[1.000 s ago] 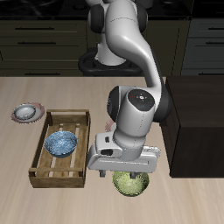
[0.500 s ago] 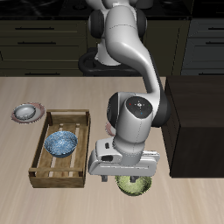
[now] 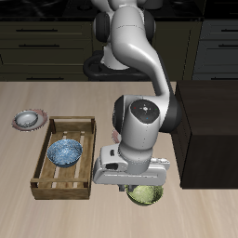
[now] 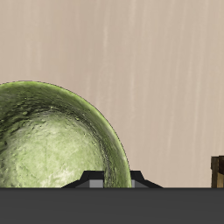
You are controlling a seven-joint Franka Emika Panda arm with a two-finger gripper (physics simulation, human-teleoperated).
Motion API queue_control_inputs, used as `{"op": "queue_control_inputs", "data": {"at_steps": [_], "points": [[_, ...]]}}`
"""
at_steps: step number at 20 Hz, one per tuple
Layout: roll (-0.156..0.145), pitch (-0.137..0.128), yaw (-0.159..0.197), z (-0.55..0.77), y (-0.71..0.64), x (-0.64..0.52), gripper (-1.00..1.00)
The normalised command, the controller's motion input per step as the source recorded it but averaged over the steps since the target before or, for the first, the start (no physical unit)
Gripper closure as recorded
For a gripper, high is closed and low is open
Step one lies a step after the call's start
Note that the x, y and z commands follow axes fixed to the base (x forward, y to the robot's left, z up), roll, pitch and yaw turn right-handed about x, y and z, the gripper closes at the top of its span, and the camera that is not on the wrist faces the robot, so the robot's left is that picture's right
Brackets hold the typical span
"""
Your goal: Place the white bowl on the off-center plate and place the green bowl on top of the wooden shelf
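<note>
While the arm hangs low over the green bowl (image 3: pixel 145 194), the step in hand looks like the grab for the shelf run, not the white bowl job. Bowl sits on the table (image 3: pixel 28 209) near the front edge, between the pale crate (image 3: pixel 63 156) and the dark wooden shelf (image 3: pixel 212 125), only its back edge hidden under the wrist in the outside view. Gripper (image 3: pixel 139 187) is right down at the bowl; the wrist view shows the bowl's near rim (image 4: pixel 109 131) running up to the gripper body, so the pinch looks aimed at the rim wall. Fingertips show at the bottom of the wrist view, closed in around the rim wall.

How I'd do it:
- one finger inside, one outside the rim, deep enough that the wall doesn't slip out
- close fully before lifting; check the bowl rises with the hand
- lift straight up and well above the shelf's top edge before moving sideways, since the shelf is close beside it and tall
- set it down well in from the shelf's edge, flat, then let go

White bowl is in view; a red-rimmed plate (image 3: pixel 29 119) sits behind the crate, the white bowl on it.
</note>
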Motion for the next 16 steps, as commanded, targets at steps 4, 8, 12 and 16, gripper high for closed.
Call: {"op": "queue_control_inputs", "data": {"at_steps": [4, 8, 12, 16], "points": [[0.019, -0.016, -0.019, 0.14, -0.02, -0.01, 1.00], [-0.005, -0.053, -0.020, 0.38, -0.05, -0.15, 1.00], [-0.015, -0.054, 0.002, 0.32, -0.08, -0.17, 1.00], [0.006, -0.060, -0.014, 0.43, -0.12, -0.29, 1.00]]}}
